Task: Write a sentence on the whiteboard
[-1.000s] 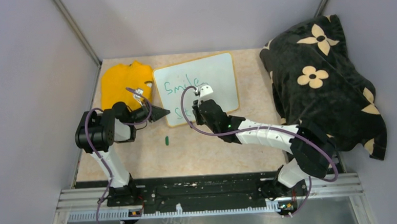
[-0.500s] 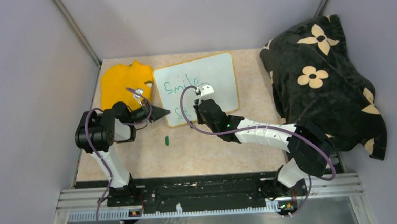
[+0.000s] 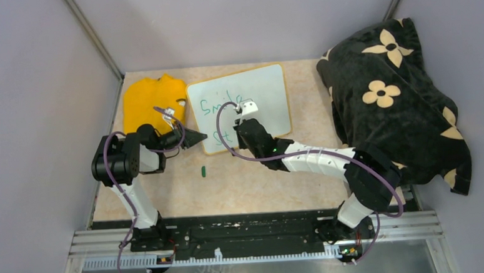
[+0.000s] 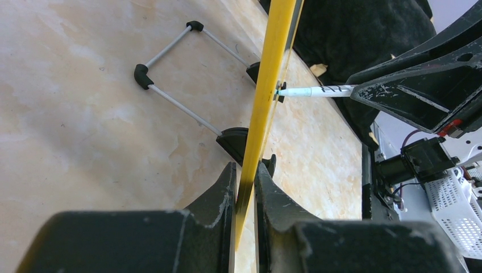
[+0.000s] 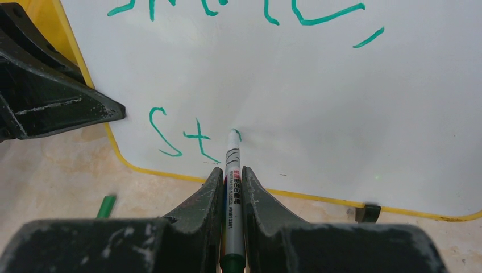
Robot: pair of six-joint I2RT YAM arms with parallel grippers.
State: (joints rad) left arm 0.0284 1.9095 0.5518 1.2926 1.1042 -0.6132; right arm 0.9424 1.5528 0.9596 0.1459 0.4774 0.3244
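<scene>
Whiteboard (image 3: 268,91) sits in the upper middle of the overhead view on the beige desk (image 3: 248,186), just beside a yellow cloth (image 3: 147,101) at its left and apart from a black floral blanket (image 3: 394,97) at the right. The sentence (image 5: 197,136) is in green marker in 2 lines: "Smile," runs along the top, cut off by the upper edge of the right wrist view, and "St" sits at lower left with 1 short stroke after it. The left fingers (image 4: 245,170) are nearly closed, pinching the board's yellow-looking frame at its lower left edge. The right fingers (image 5: 231,170) are clamped on a green marker (image 5: 233,153), its tip touching the board just after the "t". A small green cap (image 3: 203,171) lies on the desk below the board's lower left corner.
</scene>
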